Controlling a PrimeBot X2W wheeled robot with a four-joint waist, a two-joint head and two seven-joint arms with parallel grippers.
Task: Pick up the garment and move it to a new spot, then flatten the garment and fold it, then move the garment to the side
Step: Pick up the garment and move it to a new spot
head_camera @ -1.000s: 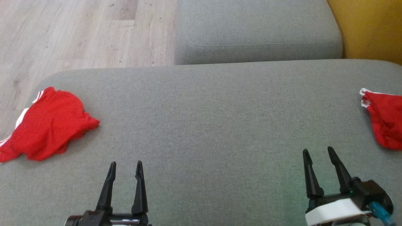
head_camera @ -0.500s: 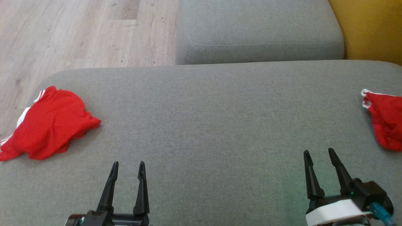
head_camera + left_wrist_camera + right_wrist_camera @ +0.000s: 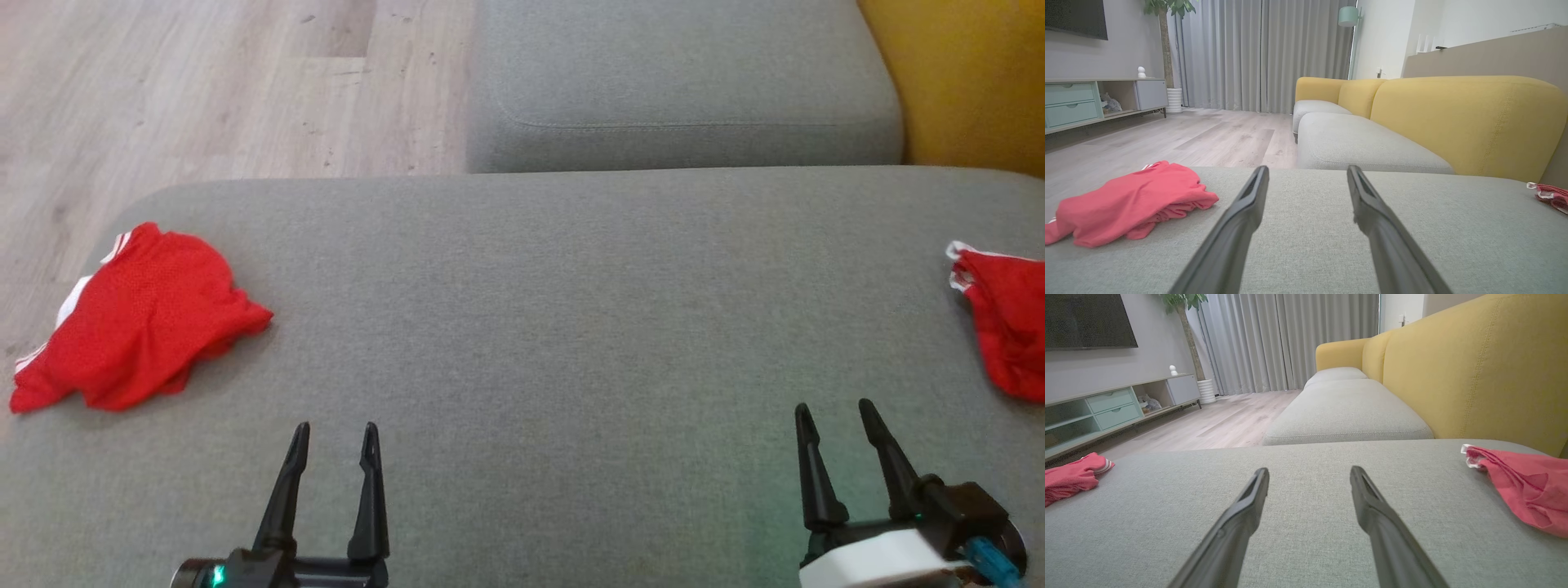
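A crumpled red garment (image 3: 139,327) with white stripes lies at the left edge of the grey seat cushion (image 3: 531,327), towards its far-left corner. A second red garment (image 3: 1008,327) (cut off by the frame in the head view) lies at the right edge. Over the near edge, well apart from both cloths, the left gripper (image 3: 337,428) and the right gripper (image 3: 834,405) hover with jaws spread wide, holding nothing. Beyond the far edge are wooden floor (image 3: 204,82) and another grey cushion (image 3: 686,73).
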